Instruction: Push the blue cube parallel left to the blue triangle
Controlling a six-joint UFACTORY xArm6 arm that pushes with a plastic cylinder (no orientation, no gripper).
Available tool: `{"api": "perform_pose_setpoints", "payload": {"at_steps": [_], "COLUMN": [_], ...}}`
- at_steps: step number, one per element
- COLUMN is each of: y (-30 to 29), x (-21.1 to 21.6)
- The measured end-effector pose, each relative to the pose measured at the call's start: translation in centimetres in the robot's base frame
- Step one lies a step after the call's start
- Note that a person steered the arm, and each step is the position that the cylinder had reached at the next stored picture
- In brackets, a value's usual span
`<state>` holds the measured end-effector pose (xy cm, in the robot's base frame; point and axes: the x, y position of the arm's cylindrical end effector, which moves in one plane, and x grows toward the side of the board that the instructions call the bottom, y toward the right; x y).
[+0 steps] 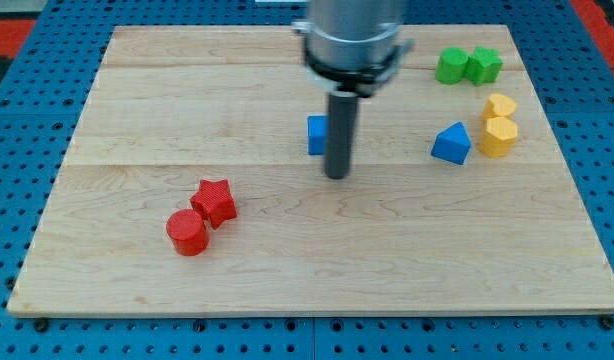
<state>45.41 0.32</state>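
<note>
- Dark rod, with no hand to clench or release: my tip [336, 175] rests on the counter [137, 100], just right of and slightly nearer than the blue cube [316, 135], which the rod partly hides.
- Blue triangle [451, 144] sits well right, roughly level with the cube, so little pushing seems left.
- Yellow blocks [499, 128] touch each other just right of the triangle; green blocks [468, 66] sit farther back; red star [216, 202] and red cylinder [187, 232] lie near-left, clear of any push.

Single raised view, facing board [287, 280]

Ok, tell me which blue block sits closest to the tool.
The blue cube, right beside my tip at the view's middle and partly hidden by the rod. The blue triangle lies far off toward the view's right, next to the yellow blocks.
</note>
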Motion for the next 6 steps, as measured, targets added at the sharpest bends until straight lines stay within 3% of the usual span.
{"api": "perform_pose_setpoints", "payload": {"at_steps": [1, 2, 3, 4, 5, 6], "y": [-5.8, -4.8, 3.9, 3.5, -0.4, 1.1], "x": [-1.5, -5.4, -6.4, -6.4, -3.9, -0.9]}}
